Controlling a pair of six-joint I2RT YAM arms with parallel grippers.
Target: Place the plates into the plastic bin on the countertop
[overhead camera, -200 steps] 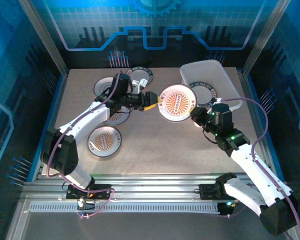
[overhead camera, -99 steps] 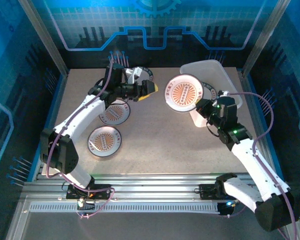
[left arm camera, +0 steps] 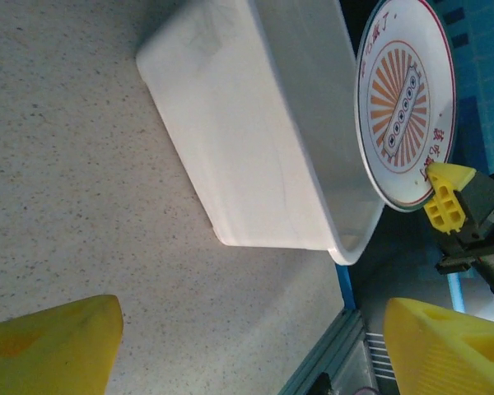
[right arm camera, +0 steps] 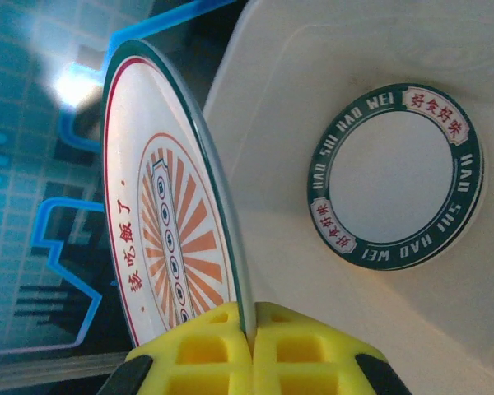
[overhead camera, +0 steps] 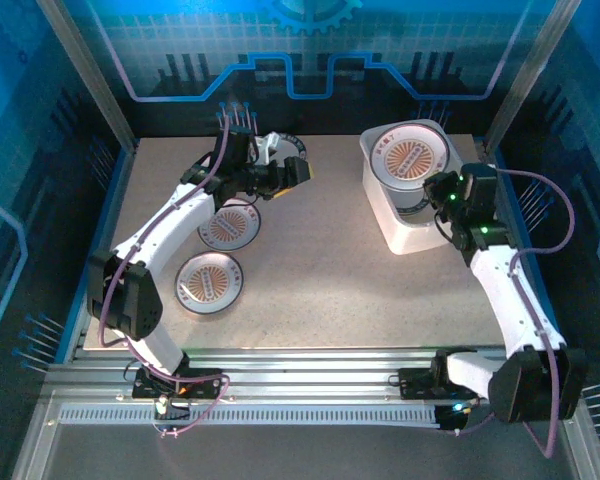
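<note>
Right claw (right arm camera: 251,350) first: its two chunky yellow plastic tips, moulded with a grid pattern, are pinched tight on the rim of the sunburst plate (right arm camera: 173,239). The plate is thin, round and glossy white, with a fine red line near the edge, orange rays fanning round a centre strip, and red characters. It is held face up, sticking straight out from the tips.

Just past the plate's back side is the bin (right arm camera: 477,49), made of smooth milky white plastic with rounded corners and sloped walls. A green-rim plate (right arm camera: 395,177) lies flat on the bin floor, apart from the held one. It has a plain white middle and a dark green band with white lettering. From the top camera the right claw (overhead camera: 440,188) is at the plate's (overhead camera: 410,155) near-right edge, and the plate hangs over the far end of the bin (overhead camera: 420,235).

Left claw (left arm camera: 247,354): the yellow wedge tips are spread wide with nothing between them. It's over the worktop (left arm camera: 66,164), which is matte beige with a speckled, stone-like look. The bin (left arm camera: 247,140) is ahead of it, well apart.

From above, a second green plate (overhead camera: 300,150) sits just behind the left claw (overhead camera: 298,172), partly hidden. Back along that arm, a plate under its arm (overhead camera: 230,230) and a last plate (overhead camera: 210,282), both sunburst, lie flat on the worktop (overhead camera: 330,280).
</note>
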